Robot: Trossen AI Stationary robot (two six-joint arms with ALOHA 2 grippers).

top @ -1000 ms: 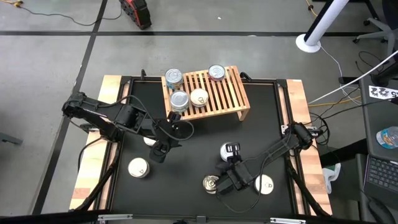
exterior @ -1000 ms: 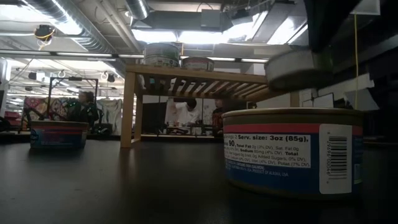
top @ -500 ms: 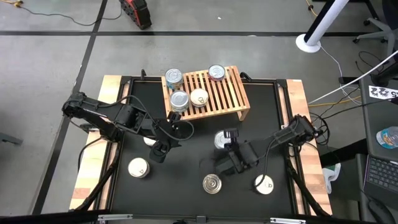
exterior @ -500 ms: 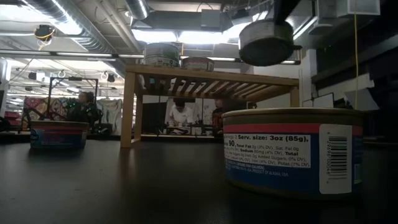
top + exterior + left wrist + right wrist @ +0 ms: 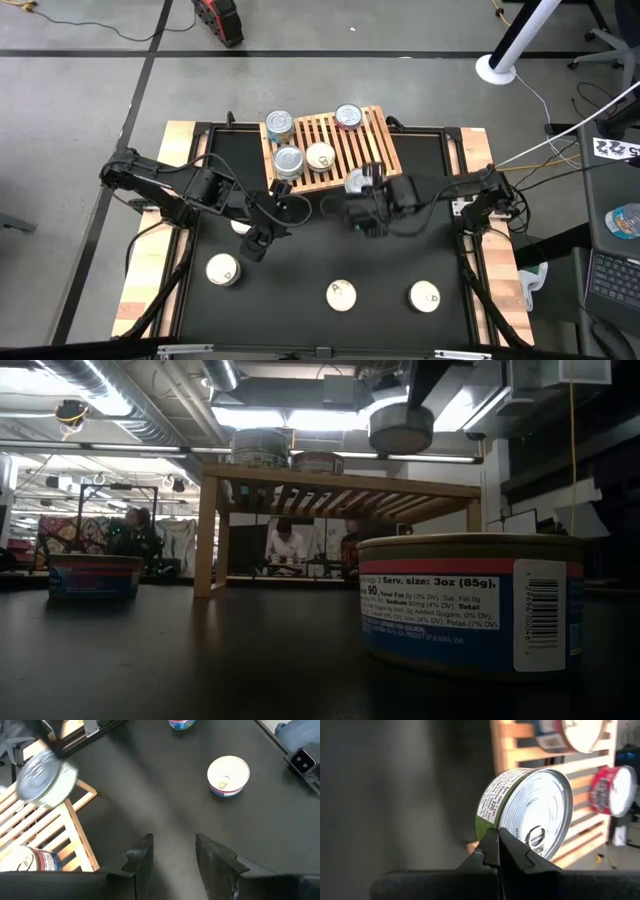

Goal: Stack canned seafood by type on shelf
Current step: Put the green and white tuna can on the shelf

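The light-wood shelf (image 5: 345, 150) stands at the table's far middle with several tins on its slats, among them a silver-lidded tin (image 5: 288, 161) and a white-lidded tin (image 5: 320, 156). My right gripper (image 5: 498, 840) is shut on a silver-lidded tin with a green side label (image 5: 358, 181), held in the air over the shelf's near edge. My left gripper (image 5: 172, 857) hangs open over the bare tabletop left of the shelf, with nothing between its fingers. Three white-lidded tins (image 5: 222, 269), (image 5: 341, 295), (image 5: 425, 296) rest flat on the table near its front. My right gripper has the silver-lidded tin by its lid rim (image 5: 492, 822), beside the pull tab (image 5: 536, 836), with the two fingers closed to a point there. They come from above, slanting down. The tin is lifted clear, roughly level in the low view (image 5: 400, 428).
The tabletop (image 5: 300, 260) is black, with wooden rails (image 5: 150, 270) along its left and right sides. Another tin (image 5: 240, 227) lies partly under my left arm. A large tin (image 5: 470, 605) stands close to the low camera. People show in the room beyond.
My right gripper has risen and travelled from the table's near middle toward the far edge, turning as it went. It has carried the silver-lidded tin, clear of the table throughout, up to the shelf's near edge.
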